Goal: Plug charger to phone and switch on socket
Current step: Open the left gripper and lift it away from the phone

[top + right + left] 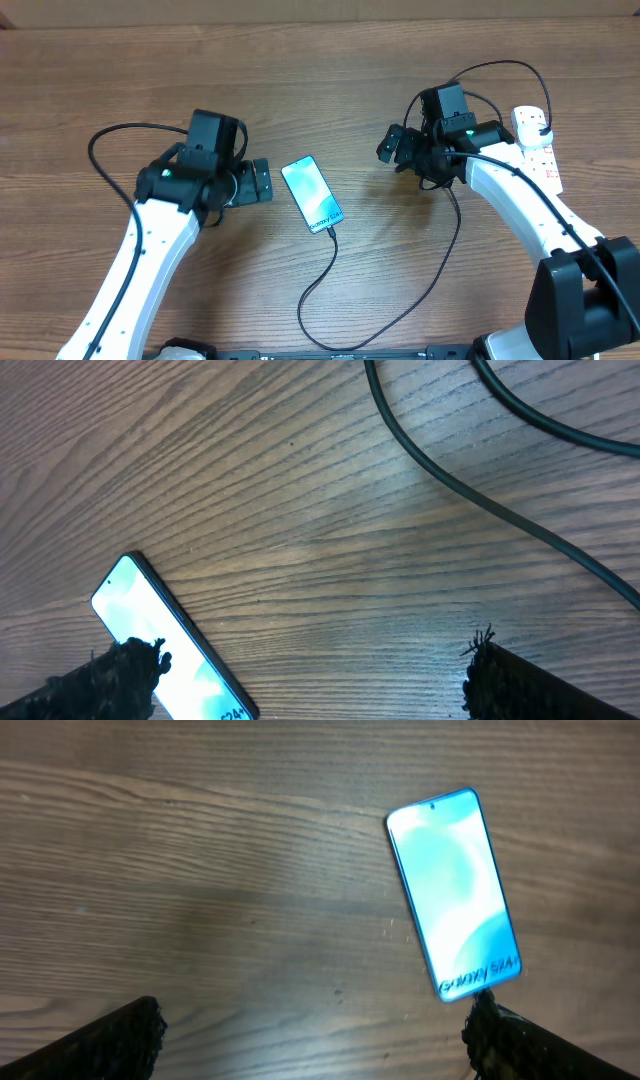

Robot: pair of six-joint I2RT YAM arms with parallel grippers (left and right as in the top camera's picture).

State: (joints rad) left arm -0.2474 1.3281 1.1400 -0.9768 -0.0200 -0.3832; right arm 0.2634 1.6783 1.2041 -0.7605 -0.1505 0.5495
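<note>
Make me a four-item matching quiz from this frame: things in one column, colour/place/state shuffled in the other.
Things
1. phone
2. charger
3. socket
4. left gripper

Descriptions
A. white, at the table's far right, by the right arm
B. thin and black, one end at the phone's near edge
C. light-blue screen, lying flat between the two arms
D. open and empty, beside the phone

Pairs: 1-C, 2-B, 3-A, 4-D
</note>
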